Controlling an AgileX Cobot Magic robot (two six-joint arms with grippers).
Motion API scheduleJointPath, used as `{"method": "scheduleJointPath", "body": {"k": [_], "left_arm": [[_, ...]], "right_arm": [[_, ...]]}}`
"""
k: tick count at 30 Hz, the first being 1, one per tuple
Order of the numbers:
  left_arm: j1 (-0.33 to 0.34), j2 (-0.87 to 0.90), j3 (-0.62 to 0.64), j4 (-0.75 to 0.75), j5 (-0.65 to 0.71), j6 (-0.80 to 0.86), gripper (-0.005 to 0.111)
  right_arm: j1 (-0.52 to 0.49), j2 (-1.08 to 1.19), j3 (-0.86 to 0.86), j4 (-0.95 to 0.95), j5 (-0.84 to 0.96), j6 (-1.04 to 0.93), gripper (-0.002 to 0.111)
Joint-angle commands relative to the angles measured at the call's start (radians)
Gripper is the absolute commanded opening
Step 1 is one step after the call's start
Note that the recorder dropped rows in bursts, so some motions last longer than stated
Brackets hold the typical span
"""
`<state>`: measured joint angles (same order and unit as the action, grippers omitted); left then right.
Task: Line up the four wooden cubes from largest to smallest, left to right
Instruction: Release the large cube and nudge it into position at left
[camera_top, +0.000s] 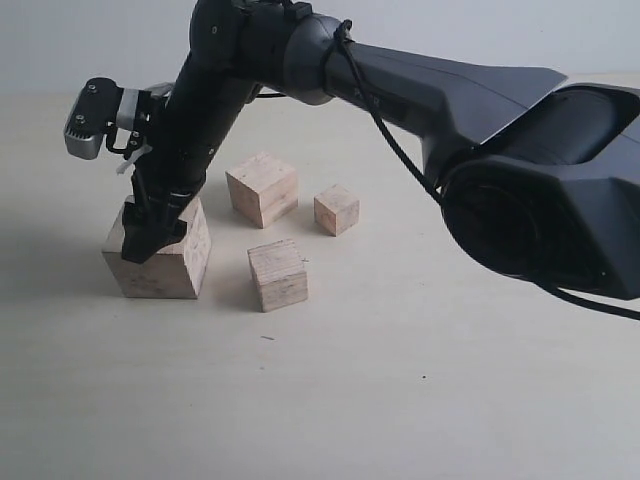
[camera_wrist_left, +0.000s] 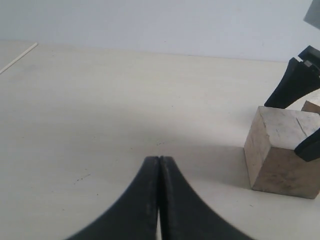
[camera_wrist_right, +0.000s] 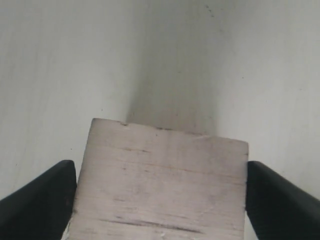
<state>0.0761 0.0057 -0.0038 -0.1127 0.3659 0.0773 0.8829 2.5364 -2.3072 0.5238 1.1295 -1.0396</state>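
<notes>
Four pale wooden cubes sit on the table. The largest cube (camera_top: 160, 262) (camera_wrist_left: 280, 150) (camera_wrist_right: 160, 185) is at the left and rests on the surface. My right gripper (camera_top: 155, 238) (camera_wrist_right: 160, 170) reaches across and is shut on it, its dark fingers (camera_wrist_right: 45, 200) pressed to two opposite sides. A second, slightly smaller cube (camera_top: 262, 188) stands behind the middle, a third cube (camera_top: 278, 275) in front of it, and the smallest cube (camera_top: 337, 209) to their right. My left gripper (camera_wrist_left: 160, 159) is shut on nothing, high over bare table beside the largest cube.
The right arm's bulky dark body (camera_top: 540, 170) fills the right of the exterior view and stretches over the cubes. The pale table (camera_top: 400, 400) extends in front of the cubes. A pale wall (camera_wrist_left: 150, 20) rises behind the table.
</notes>
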Motion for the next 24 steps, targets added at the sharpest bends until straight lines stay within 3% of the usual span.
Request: {"method": "scheduleJointPath", "body": {"k": [1,4,7,12,15,24], "left_arm": [[-0.006,-0.006,0.004,0.001,-0.011,-0.004,0.000],[-0.006,-0.006,0.004,0.001,-0.011,-0.004,0.000],[-0.006,-0.006,0.004,0.001,-0.011,-0.004,0.000],[-0.006,-0.006,0.004,0.001,-0.011,-0.004,0.000],[-0.006,-0.006,0.004,0.001,-0.011,-0.004,0.000],[-0.006,-0.006,0.004,0.001,-0.011,-0.004,0.000]], "right_arm": [[0.001,0.015,-0.001,-0.039,-0.025,-0.007,0.000],[0.001,0.016,-0.001,-0.039,-0.025,-0.007,0.002],[0.001,0.016,-0.001,-0.039,-0.021,-0.007,0.013],[0.001,0.016,-0.001,-0.039,-0.017,-0.007,0.051],[0.001,0.013,-0.001,-0.037,-0.017,-0.024,0.068],[0.001,0.011,-0.001,-0.008,0.004,-0.100,0.072]]}}
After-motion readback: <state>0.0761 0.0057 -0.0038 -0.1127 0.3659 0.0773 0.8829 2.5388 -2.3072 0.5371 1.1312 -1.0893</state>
